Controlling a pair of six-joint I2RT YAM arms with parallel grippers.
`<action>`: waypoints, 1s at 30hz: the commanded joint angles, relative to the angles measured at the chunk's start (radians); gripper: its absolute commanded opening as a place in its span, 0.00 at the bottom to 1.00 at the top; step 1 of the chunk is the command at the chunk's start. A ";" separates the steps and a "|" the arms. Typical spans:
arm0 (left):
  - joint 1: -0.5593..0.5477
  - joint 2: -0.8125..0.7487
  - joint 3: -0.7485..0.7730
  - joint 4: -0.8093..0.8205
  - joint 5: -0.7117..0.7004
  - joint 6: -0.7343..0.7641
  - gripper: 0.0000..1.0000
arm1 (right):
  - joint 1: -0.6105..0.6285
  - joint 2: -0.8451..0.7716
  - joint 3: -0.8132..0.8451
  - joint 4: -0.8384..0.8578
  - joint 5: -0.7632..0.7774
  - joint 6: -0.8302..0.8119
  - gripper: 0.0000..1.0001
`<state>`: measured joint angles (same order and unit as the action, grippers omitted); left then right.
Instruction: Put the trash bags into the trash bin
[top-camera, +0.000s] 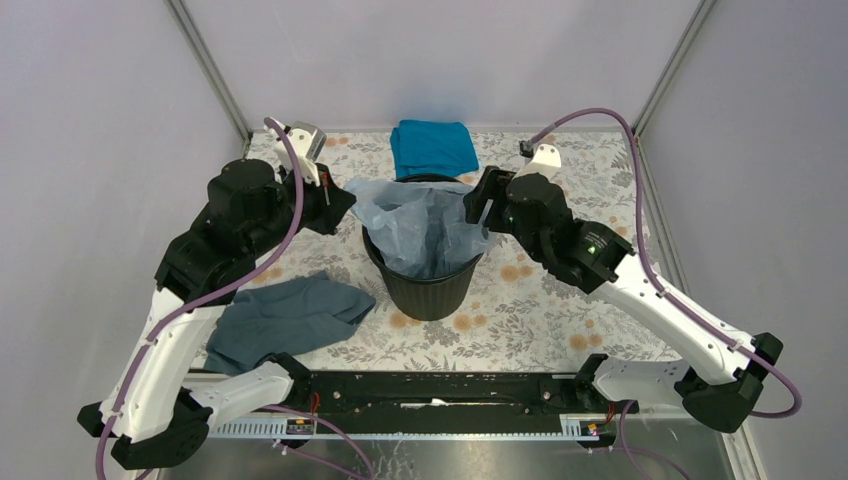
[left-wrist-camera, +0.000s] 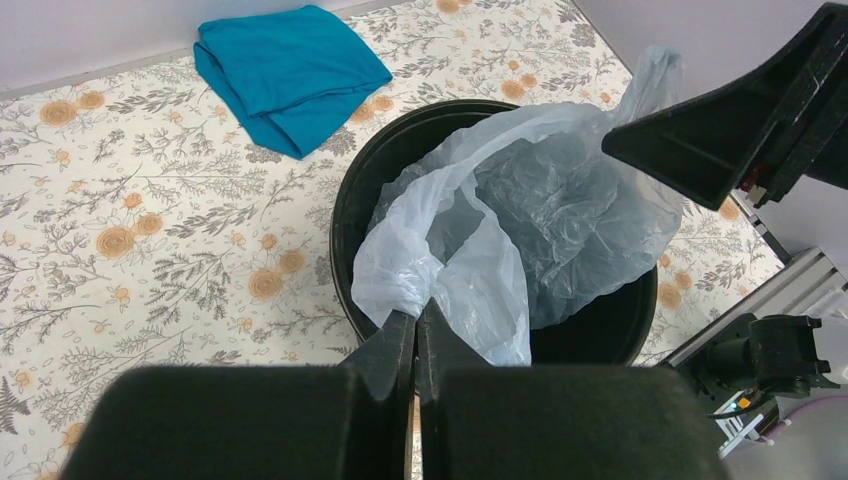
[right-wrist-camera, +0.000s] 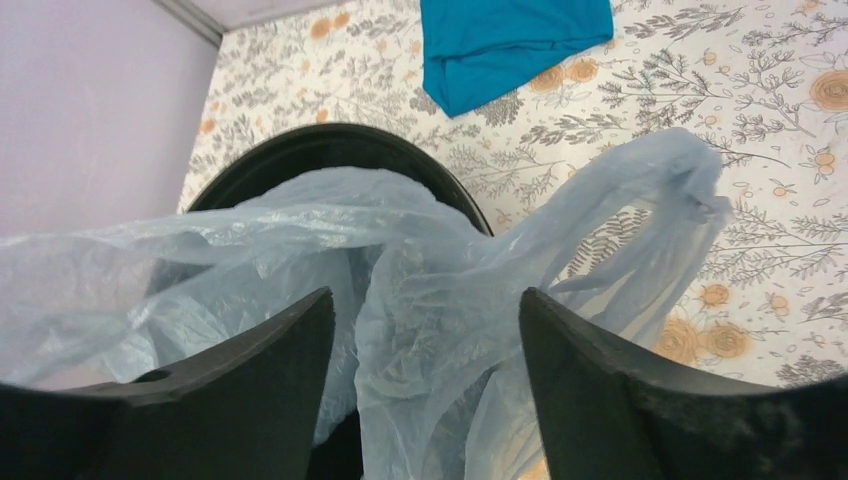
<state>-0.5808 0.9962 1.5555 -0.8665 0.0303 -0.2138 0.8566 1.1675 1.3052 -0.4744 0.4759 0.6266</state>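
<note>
Black trash bin | holds pale trash bag | film overhanging rim

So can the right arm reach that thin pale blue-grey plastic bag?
Probably yes: the right gripper stands open around a fold of the thin pale blue-grey plastic bag over the black round plastic bin, nothing in between.

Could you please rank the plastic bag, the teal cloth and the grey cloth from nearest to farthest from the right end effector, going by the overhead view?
1. plastic bag: draped in the bin, between the open jaws of the right end effector.
2. teal cloth: folded at the far edge, behind the bin.
3. grey cloth: crumpled at the near left, beyond the bin.
</note>
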 joint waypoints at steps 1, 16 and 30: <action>0.003 -0.008 0.039 0.031 0.017 -0.015 0.00 | 0.004 0.031 -0.006 0.098 0.129 0.012 0.68; 0.002 -0.025 0.022 0.035 0.011 -0.042 0.00 | 0.002 0.077 -0.093 0.277 0.199 -0.065 0.30; 0.003 0.120 0.198 -0.244 -0.248 -0.144 0.00 | -0.096 -0.051 0.056 0.164 -0.614 -0.251 0.00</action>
<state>-0.5808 1.0691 1.6909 -1.0126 -0.1173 -0.3134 0.7589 1.2209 1.3281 -0.2703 0.1993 0.3752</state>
